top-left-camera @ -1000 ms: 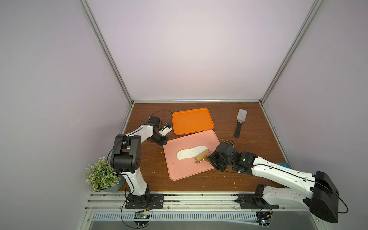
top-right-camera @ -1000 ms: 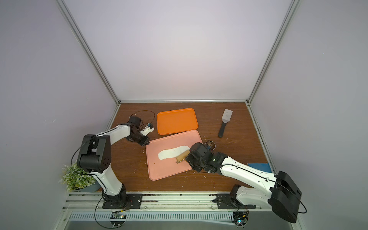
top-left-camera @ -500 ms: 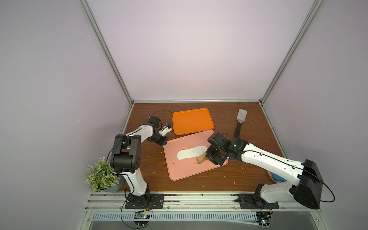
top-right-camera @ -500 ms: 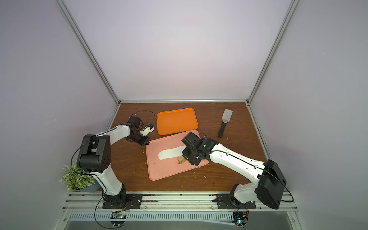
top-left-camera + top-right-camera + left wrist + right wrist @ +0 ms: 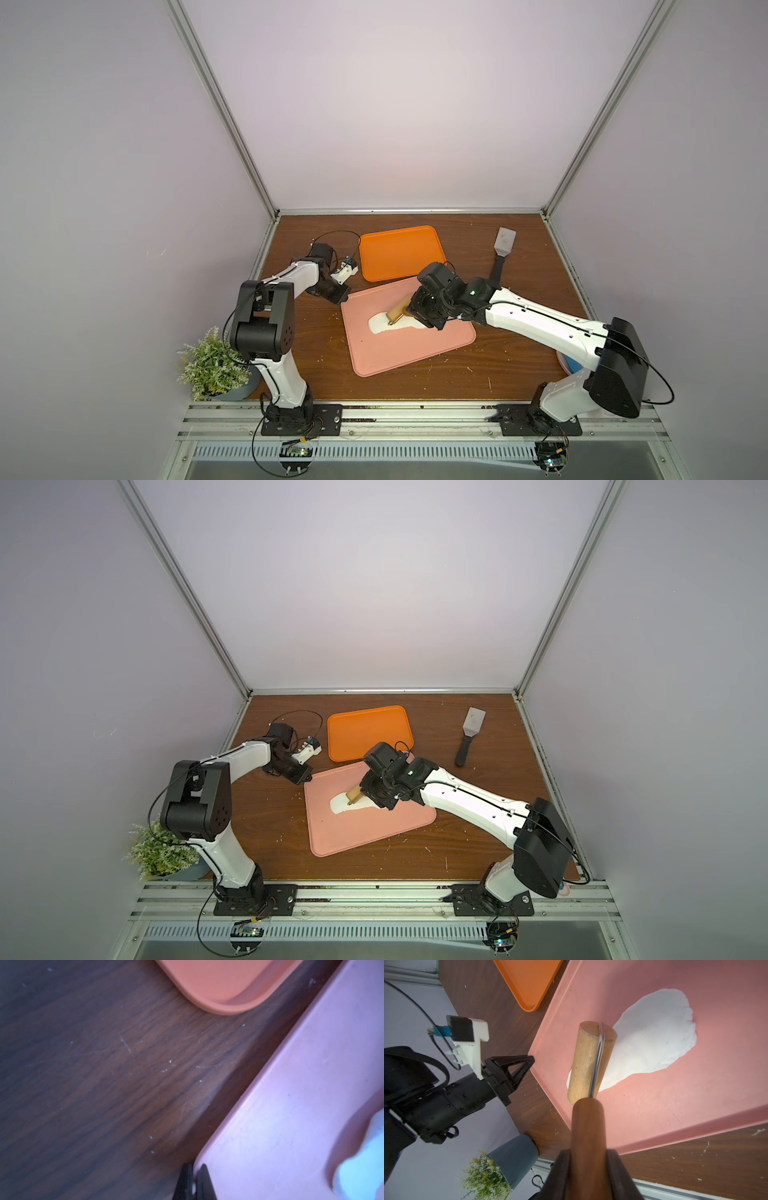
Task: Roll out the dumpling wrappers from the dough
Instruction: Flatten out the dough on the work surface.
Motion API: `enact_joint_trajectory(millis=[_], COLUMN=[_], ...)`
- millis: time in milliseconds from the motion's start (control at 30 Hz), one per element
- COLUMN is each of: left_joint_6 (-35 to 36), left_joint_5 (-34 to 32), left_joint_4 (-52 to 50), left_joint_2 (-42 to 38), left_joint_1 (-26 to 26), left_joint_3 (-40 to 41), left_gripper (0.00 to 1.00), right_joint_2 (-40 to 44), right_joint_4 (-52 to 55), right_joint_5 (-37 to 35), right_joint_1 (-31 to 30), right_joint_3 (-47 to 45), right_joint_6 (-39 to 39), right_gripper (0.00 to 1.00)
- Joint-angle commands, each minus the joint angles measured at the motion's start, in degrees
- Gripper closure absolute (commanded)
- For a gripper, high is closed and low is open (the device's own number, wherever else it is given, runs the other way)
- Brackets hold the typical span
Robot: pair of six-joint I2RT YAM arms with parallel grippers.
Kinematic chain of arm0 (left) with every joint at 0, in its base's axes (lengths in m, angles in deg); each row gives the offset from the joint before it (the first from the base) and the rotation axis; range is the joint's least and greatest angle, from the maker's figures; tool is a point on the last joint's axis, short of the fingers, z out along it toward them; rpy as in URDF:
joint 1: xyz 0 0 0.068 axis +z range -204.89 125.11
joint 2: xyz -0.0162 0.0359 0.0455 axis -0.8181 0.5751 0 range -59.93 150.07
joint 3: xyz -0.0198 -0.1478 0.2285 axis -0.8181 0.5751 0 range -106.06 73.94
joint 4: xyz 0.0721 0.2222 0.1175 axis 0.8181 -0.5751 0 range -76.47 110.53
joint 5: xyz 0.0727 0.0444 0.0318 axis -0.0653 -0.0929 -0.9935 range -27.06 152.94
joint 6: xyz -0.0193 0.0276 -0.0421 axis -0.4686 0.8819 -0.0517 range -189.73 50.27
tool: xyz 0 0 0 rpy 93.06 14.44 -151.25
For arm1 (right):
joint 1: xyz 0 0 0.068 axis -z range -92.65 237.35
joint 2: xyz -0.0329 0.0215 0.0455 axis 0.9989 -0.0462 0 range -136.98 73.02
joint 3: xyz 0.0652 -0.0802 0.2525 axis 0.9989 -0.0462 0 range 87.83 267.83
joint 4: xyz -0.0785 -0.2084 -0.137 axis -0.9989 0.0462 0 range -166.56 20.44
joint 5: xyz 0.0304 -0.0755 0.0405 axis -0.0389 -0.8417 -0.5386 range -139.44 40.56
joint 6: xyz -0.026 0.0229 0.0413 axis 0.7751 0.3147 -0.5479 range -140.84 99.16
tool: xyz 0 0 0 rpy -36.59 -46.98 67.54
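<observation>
The brown desk point(image 5: 415, 386) carries a pink mat point(image 5: 399, 349) lying askew at its middle, with an orange tray point(image 5: 399, 251) just behind it, their near corners almost meeting. On the mat lies the dough point(image 5: 376, 326), a long irregular white sheet, and across it rests the pale barrel of a rolling pin point(image 5: 397, 312). The right gripper point(image 5: 417, 309) is clamped on the pin's dark handle and hangs directly over the sheet's right end, so from above only the left end shows. The left gripper point(image 5: 332, 293) sits low at the mat's far left corner, well apart from the dough, its jaws drawn together; whether they nip the rim I cannot tell. The right wrist view lays bare what the arm hides from above: the dough's point(image 5: 654, 1039) full outline and the metal bracket running along the roller. The left wrist view gives only the mat's corner, a tray corner and a blurred white lump. Only the top views show the spatula point(image 5: 503, 253) near the back right; the right wrist view also shows the plant point(image 5: 214, 365) off the front left. Against a second ago, the pin has travelled from the sheet's right end leftward, and the left arm has not stirred.
</observation>
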Motion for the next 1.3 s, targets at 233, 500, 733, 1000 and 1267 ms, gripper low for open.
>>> enact_joint_trajectory(millis=[233, 500, 733, 1000, 1267], left_joint_6=[-1.2, -1.5, -1.5, -1.4, -1.1], left_joint_5=[-11.8, -12.5, -12.6, -11.5, -10.2], left_joint_4=[6.8, 7.0, 7.0, 6.6, 6.4], left_joint_2=[8.5, 8.5, 8.5, 8.4, 8.3], left_joint_1=[1.0, 1.0, 1.0, 1.0, 1.0], left_joint_3=[4.3, 4.1, 4.1, 4.1, 4.3], left_gripper=[1.00, 1.00, 1.00, 1.00, 1.00], right_joint_2=[3.6, 16.4, 21.3, 19.1, 5.8], right_joint_4=[2.0, 9.7, 14.2, 13.0, -0.2], right_joint_5=[2.0, 2.5, 3.5, -1.9, 3.4], right_joint_1=[-1.6, -1.3, -0.4, 0.9, -0.2], right_joint_3=[-14.9, -28.7, -34.4, -20.3, -2.0], right_joint_6=[-5.2, -13.3, -15.2, -7.1, 7.8], right_gripper=[1.00, 1.00, 1.00, 1.00, 1.00])
